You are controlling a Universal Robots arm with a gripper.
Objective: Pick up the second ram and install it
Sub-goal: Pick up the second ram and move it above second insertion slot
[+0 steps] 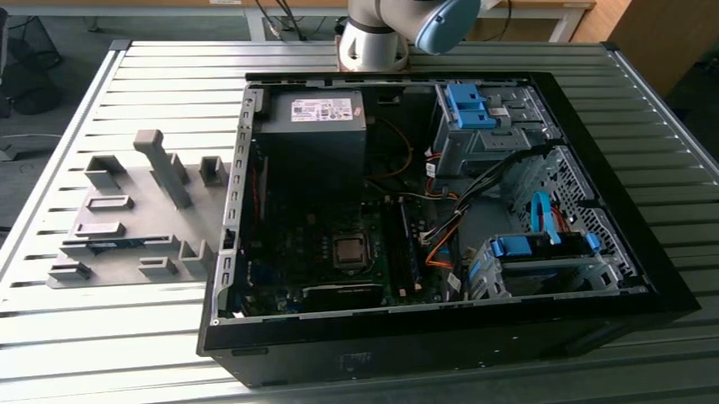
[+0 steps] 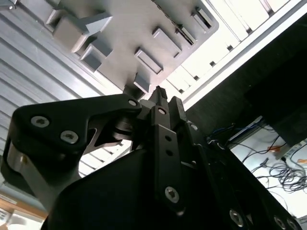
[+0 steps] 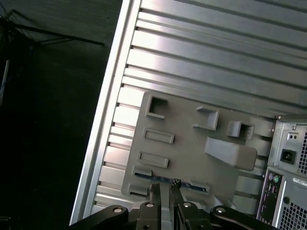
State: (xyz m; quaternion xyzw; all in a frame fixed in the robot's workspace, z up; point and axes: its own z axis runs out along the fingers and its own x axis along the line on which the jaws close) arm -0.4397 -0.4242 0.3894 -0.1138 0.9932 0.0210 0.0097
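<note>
Looking through the first wrist view, I have the gripper hanging over the grey holder plate, its two fingers drawn close with only a narrow gap between them and nothing in their grasp. The second wrist view shows the same from the side: the gripper is empty, with its tips near each other and apart from the plate's blocks beyond.

The second ram lies in the plate's low slotted blocks, a thin blue stick crossing just past the fingertips in my line of sight. The tips are well above it.

From the exterior view, the second ram sits lengthwise in the holder plate on the exterior view's left, outside the open computer case and close to the case's side wall. A tall grey block stands upright on the same plate, well apart from the stick. Plate and case both rest on the slatted aluminium table. Inside the case I see the power supply and the processor socket on the motherboard.
</note>
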